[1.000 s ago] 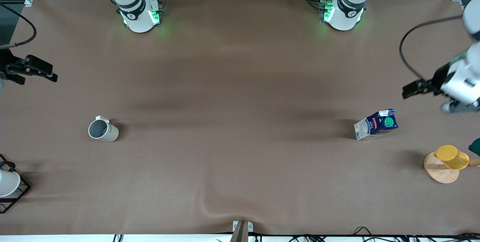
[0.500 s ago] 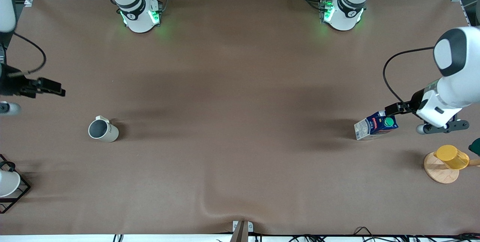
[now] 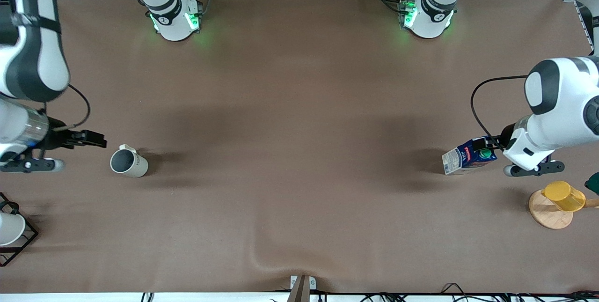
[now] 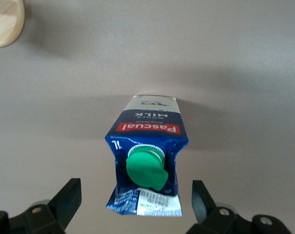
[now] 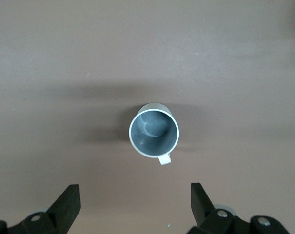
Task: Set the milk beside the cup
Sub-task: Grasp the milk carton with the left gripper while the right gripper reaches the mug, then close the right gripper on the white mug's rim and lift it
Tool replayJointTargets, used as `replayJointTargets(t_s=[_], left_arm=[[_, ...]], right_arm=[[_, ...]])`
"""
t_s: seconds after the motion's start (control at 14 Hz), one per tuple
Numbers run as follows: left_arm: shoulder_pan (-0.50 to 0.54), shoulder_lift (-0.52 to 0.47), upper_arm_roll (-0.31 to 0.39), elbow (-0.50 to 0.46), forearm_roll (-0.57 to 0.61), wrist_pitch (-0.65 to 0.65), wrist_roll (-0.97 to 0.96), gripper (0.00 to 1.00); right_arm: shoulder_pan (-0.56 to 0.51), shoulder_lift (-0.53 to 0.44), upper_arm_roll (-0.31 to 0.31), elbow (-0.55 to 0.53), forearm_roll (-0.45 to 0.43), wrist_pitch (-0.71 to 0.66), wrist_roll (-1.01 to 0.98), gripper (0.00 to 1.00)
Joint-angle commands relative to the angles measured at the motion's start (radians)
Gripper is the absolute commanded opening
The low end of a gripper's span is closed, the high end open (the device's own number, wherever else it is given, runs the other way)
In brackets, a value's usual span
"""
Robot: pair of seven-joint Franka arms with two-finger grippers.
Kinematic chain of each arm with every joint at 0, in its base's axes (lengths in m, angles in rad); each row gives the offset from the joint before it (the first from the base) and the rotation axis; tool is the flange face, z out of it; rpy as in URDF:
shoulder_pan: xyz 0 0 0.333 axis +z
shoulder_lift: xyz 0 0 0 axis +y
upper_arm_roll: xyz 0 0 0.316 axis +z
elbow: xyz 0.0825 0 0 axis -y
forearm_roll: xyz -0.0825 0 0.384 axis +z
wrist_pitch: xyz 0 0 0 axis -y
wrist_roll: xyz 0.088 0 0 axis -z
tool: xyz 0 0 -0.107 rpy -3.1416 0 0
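You are at the very start: the milk (image 3: 469,158) has not been lifted, and it stands on the bench (image 3: 299,105) toward the left arm's end, well apart from the cup (image 3: 127,162), which sits toward the right arm's end. Grasping, carrying across the bench and setting the carton down beside the mug are all left to do, as far as you can judge.

Your left end effector (image 4: 136,202) is released, its fingers (image 4: 69,197) spread wide and flanking the carton's top without touching it; it sits right at the milk, well above the bench. Your right end effector (image 5: 135,202) is likewise released and grasps nothing, hanging just beside the cup.

The milk is a small dark blue carton with a round green cap (image 4: 146,167), a red label band and white lettering, and a pale end panel. It leans slightly in the front view, but looks intact and closed. The cup is an off-white mug, upright, grey inside and apparently empty, with a small handle (image 5: 163,159).
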Motion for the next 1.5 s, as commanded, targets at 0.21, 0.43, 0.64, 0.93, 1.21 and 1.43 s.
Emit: replayJointTargets(t_s=[0.21, 0.43, 0.64, 0.93, 1.21, 1.43], left_arm=[[0.011, 0.028, -0.003, 0.011, 0.016, 0.025, 0.02, 1.0], [0.011, 0.038, -0.003, 0.01, 0.016, 0.023, 0.02, 1.0], [0.012, 0.047, -0.003, 0.011, 0.016, 0.025, 0.025, 0.96], [0.012, 0.053, -0.003, 0.011, 0.01, 0.025, 0.022, 0.77], [0.012, 0.067, -0.003, 0.033, 0.012, 0.02, 0.013, 0.61], [0.009, 0.067, -0.002, 0.043, 0.013, 0.022, 0.008, 0.41]], right_arm=[[-0.055, 0.083, 0.009, -0.025, 0.003, 0.098, -0.089, 1.0], [-0.066, 0.135, 0.009, -0.025, 0.009, 0.146, -0.117, 1.0], [-0.07, 0.192, 0.009, -0.025, 0.009, 0.201, -0.12, 1.0], [-0.067, 0.227, 0.013, -0.036, 0.01, 0.231, -0.125, 0.61], [-0.067, 0.244, 0.013, -0.041, 0.012, 0.235, -0.125, 0.12], [-0.063, 0.25, 0.014, -0.041, 0.012, 0.24, -0.125, 0.0]])
